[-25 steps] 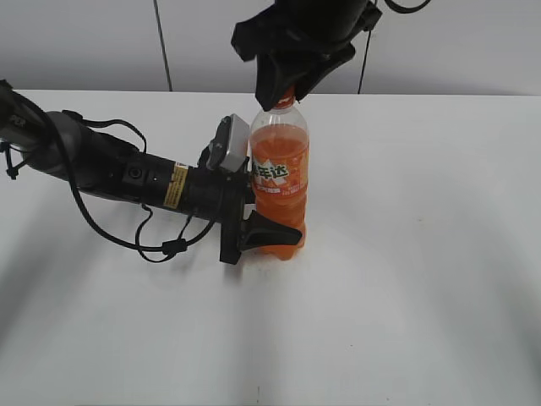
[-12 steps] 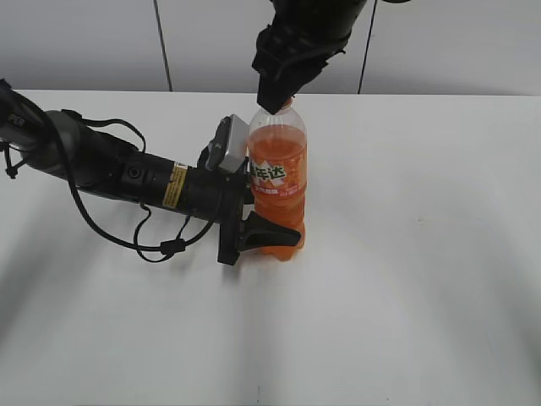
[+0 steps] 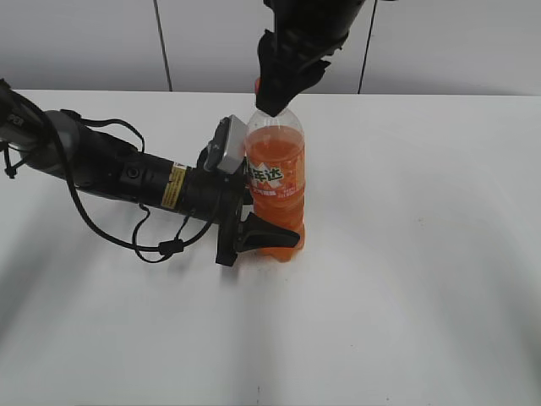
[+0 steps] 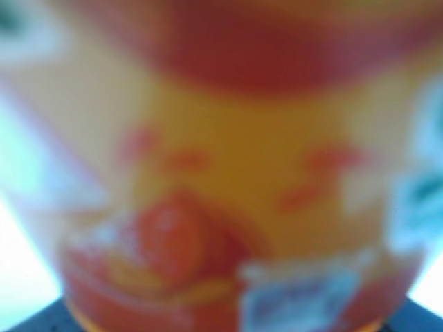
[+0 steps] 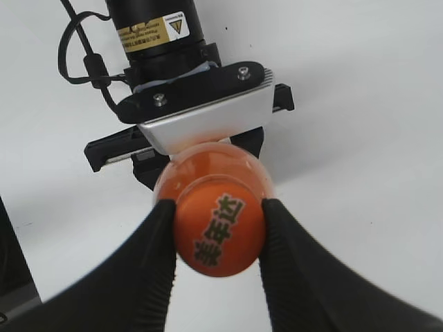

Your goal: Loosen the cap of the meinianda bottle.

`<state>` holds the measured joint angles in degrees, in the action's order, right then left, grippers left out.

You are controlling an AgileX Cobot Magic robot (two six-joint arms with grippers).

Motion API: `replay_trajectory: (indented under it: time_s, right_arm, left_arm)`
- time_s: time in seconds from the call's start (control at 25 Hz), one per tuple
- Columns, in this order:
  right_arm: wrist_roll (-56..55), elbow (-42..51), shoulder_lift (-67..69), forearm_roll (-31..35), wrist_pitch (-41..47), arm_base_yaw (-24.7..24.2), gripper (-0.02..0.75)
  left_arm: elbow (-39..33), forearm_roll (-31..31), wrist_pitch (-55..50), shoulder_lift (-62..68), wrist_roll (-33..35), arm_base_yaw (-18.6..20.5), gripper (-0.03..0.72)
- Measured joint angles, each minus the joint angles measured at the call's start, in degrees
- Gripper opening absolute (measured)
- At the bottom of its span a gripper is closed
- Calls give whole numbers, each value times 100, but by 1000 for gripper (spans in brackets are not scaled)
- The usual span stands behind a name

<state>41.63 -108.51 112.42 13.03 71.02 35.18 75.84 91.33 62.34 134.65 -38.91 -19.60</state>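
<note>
meinianda bottle (image 3: 275, 182) upright mid-table (image 3: 423, 254) | left gripper (image 3: 258, 233) pinched lower body from 9 o'clock | right gripper (image 5: 218, 235) fingers (image 5: 156, 242) squeezed cap (image 5: 220, 234) | full, heavy, smooth plastic; ribbed cap side likely best hold

We read white and green Chinese characters on the meinianda bottle (image 3: 275, 182) label, orange-brown characters printed across the cap (image 5: 220, 235), and a yellow warning triangle sticker on the left arm (image 5: 158, 31).
</note>
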Motion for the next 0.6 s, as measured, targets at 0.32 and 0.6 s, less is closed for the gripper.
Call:
replay_trajectory:
  time_s: [0.32, 0.6]
  right_arm:
    - [929, 0, 0, 5, 0, 0, 281]
    - [1686, 0, 0, 64, 15, -4, 281]
  left_arm:
    - [0, 17, 5, 0, 26, 0, 408]
    - [0, 28, 21, 0, 57, 5, 408]
